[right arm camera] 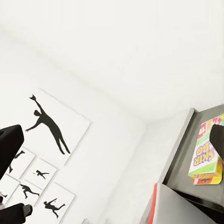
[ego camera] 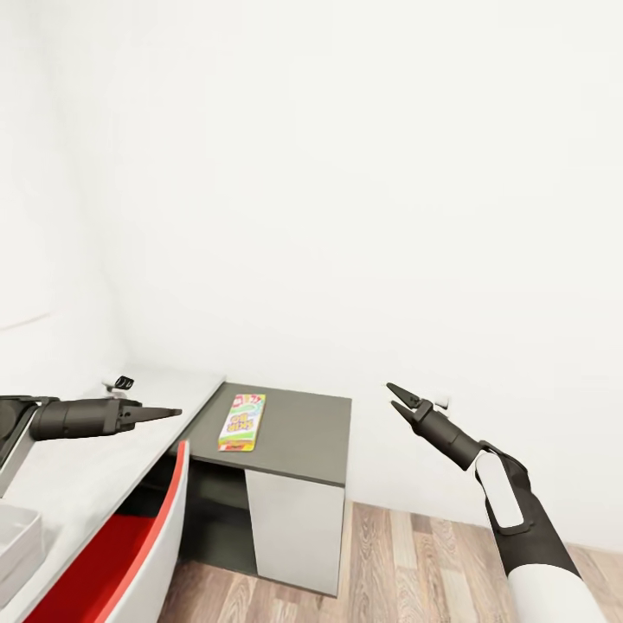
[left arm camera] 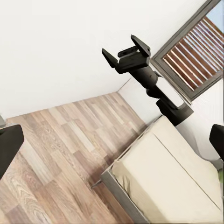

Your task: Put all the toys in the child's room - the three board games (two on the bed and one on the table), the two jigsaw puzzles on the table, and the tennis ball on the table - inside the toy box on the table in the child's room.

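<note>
A flat, brightly printed board game [ego camera: 241,422] lies on the dark grey end of the table [ego camera: 303,437], also seen as the board game [right arm camera: 204,157] in the right wrist view. My left gripper [ego camera: 166,414] hovers open above the pale table top, left of the game, with nothing between its fingers [left arm camera: 8,150]. My right gripper [ego camera: 400,398] hangs open in the air to the right of the table, empty; the left wrist view shows this right gripper [left arm camera: 125,50] with its jaws apart. A light grey corner of the toy box [ego camera: 16,538] shows at the lower left. The bed [left arm camera: 172,177] has a bare beige mattress.
A red-and-white chair [ego camera: 143,541] is tucked under the table. A small black camera [ego camera: 124,382] sits on my left gripper's wrist. Wood-plank floor [ego camera: 415,562] lies to the right. Silhouette posters [right arm camera: 51,133] hang on the wall, and a window [left arm camera: 196,51] is behind the bed.
</note>
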{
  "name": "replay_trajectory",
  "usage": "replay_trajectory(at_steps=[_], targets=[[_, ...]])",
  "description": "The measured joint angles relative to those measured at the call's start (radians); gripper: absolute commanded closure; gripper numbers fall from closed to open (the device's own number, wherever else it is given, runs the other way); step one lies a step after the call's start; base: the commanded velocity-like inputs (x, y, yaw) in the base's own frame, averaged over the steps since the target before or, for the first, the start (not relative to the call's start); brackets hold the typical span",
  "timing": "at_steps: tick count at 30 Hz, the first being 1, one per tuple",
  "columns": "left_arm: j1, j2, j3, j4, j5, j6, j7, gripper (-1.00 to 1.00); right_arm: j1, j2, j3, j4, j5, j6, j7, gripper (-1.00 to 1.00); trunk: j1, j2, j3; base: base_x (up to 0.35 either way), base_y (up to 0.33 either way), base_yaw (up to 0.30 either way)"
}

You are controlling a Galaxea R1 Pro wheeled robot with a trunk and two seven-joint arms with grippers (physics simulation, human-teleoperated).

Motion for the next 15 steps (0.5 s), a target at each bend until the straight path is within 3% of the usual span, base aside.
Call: replay_trajectory(at_steps=[15], targets=[[0.0,0.0,0.0,0.0,0.0,0.0,0.0,-1.0,0.0,0.0,-0.001,0.008,0.002,-0.001,-0.002,-1.0,0.0,0.0,0.01,0.0,0.0,-0.258]])
